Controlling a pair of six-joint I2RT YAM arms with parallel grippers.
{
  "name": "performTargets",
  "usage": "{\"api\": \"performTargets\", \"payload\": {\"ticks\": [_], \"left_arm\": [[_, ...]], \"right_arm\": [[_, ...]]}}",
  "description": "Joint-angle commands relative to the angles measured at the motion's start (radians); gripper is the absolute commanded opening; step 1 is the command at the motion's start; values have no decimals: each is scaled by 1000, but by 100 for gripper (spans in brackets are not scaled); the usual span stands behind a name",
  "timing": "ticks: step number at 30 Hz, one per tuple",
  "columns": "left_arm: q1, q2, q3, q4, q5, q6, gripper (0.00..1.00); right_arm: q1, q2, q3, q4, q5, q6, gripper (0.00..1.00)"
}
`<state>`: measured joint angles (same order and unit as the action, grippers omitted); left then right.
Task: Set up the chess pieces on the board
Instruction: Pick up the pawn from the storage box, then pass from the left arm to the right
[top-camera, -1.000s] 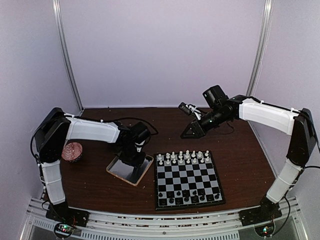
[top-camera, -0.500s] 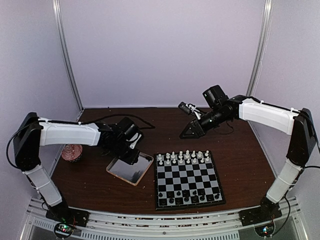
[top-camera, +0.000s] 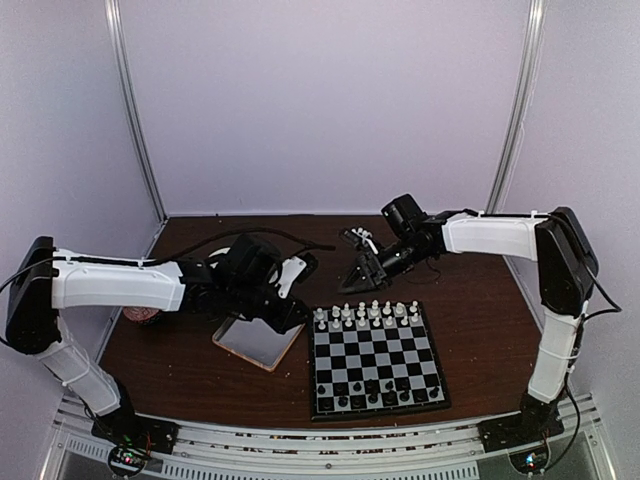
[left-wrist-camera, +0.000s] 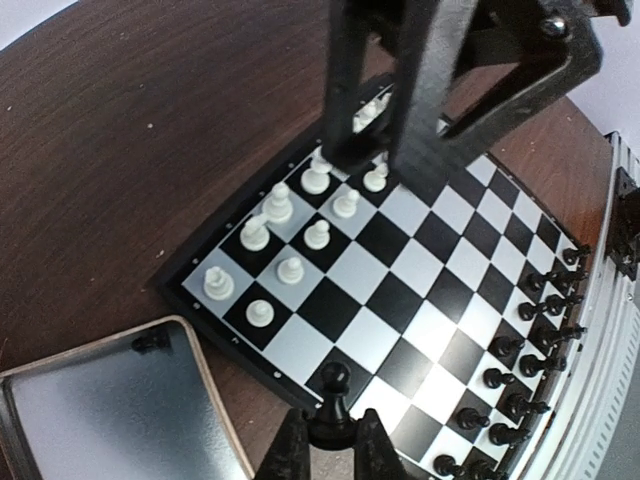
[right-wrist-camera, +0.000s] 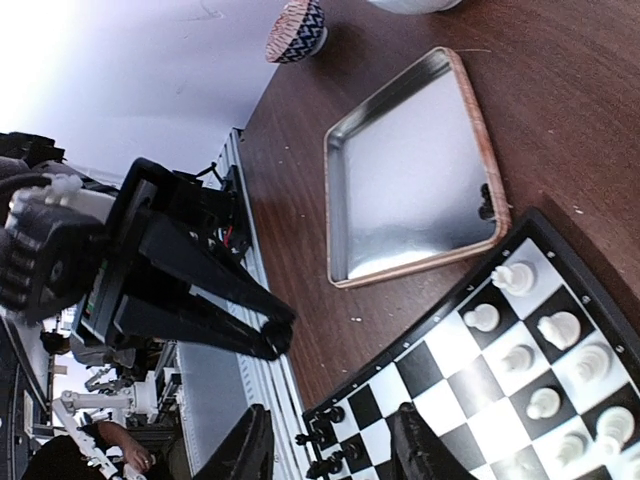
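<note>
my left pincer (left-wrist-camera: 325, 455) gripped a small glossy black pawn (left-wrist-camera: 334, 392) at the edge of the flat black-and-grey checked chessboard (left-wrist-camera: 330, 305), just beside the wood-rimmed metal tray (left-wrist-camera: 110, 420) on the brown worktop (left-wrist-camera: 120, 130). my right pincer (right-wrist-camera: 330, 450) hung partly open.

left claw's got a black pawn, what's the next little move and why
Probably pass the black pawn held in the left claw to the right claw, which closes on it as the left opens. It hangs by the board's edge beside the tray, away from its own side.
</note>
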<state>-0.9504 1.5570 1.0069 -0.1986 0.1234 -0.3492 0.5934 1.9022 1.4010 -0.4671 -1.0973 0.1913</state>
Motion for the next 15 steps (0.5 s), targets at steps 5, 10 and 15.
{"api": "performTargets", "payload": {"ticks": [5, 10, 15], "left_arm": [[-34, 38, 78, 88, 51, 21, 9], [-36, 36, 83, 90, 42, 24, 9], [-36, 31, 82, 89, 26, 23, 9]], "right_arm": [[59, 34, -3, 222, -151, 236, 41], [82, 39, -21, 216, -162, 234, 41], [88, 40, -41, 215, -181, 232, 40]]}}
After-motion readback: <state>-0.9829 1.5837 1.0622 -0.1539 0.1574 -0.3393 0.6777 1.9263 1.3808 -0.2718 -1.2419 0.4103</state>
